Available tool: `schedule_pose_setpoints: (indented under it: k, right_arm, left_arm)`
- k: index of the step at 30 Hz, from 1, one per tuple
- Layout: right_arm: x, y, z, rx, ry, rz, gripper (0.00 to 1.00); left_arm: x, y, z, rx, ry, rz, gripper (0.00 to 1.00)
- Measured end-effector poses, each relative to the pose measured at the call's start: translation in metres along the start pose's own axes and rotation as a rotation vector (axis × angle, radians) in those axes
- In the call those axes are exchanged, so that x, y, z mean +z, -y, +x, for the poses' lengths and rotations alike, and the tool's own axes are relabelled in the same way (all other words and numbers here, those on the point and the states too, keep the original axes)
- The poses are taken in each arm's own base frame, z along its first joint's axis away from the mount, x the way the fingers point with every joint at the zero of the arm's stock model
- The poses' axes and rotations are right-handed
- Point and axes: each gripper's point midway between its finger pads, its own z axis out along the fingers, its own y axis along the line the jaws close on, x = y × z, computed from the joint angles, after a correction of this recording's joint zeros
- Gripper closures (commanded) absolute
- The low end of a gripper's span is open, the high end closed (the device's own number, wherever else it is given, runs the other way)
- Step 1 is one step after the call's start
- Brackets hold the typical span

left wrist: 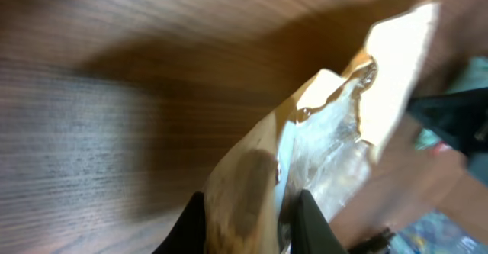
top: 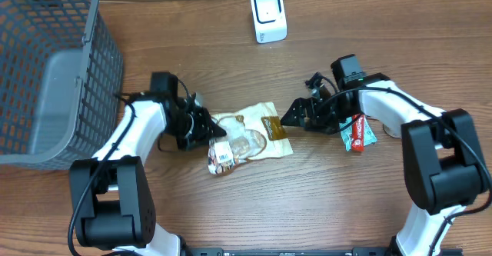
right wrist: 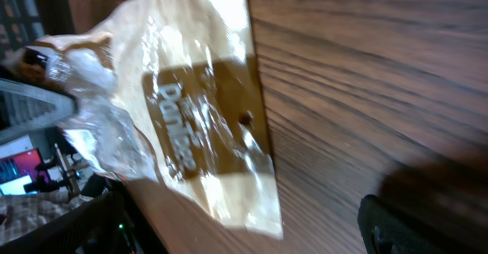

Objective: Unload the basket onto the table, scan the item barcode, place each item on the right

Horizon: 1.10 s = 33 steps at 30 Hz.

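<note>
The left wrist view is blurred: the bag [left wrist: 335, 132] shows no readable print, and the left fingers [left wrist: 194, 223] are cut off at the bottom edge. In the right wrist view, both right fingers show, cut by the bottom edge. Overhead, the basket [top: 108, 64] runs past the left edge, the right arm [top: 384, 102] hides part of a packet [top: 358, 135], and the bag's label [top: 222, 157] is too small to read.

The left arm reaches toward the middle, and the left tool [top: 209, 129] is low, both fingers [left wrist: 309, 223] pinched on the edge of the snack bag [top: 250, 142]. The right arm bends inward, and the right tool [top: 294, 114] is low too, jaws spread wide, gripping nothing.
</note>
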Motion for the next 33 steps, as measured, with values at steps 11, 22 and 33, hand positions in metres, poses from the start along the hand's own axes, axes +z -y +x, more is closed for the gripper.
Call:
schedule_pose_setpoints:
  k: [11,22,33]
  right_arm:
    - [-0.01,-0.021,-0.005,-0.049,0.026,-0.095,0.0]
    - [0.007,-0.102,-0.001,-0.308,0.009,-0.385,0.0]
    - [0.015,-0.11,-0.001,-0.366,0.015,-0.38,0.55]
  left_arm:
    - [-0.048,0.057,-0.009,0.134,0.02,0.172,0.86]
    - [-0.051,0.069,0.002,0.147,-0.021,0.251,0.85]
    - [-0.05,0.067,-0.006,0.181,0.011,0.232,0.51]
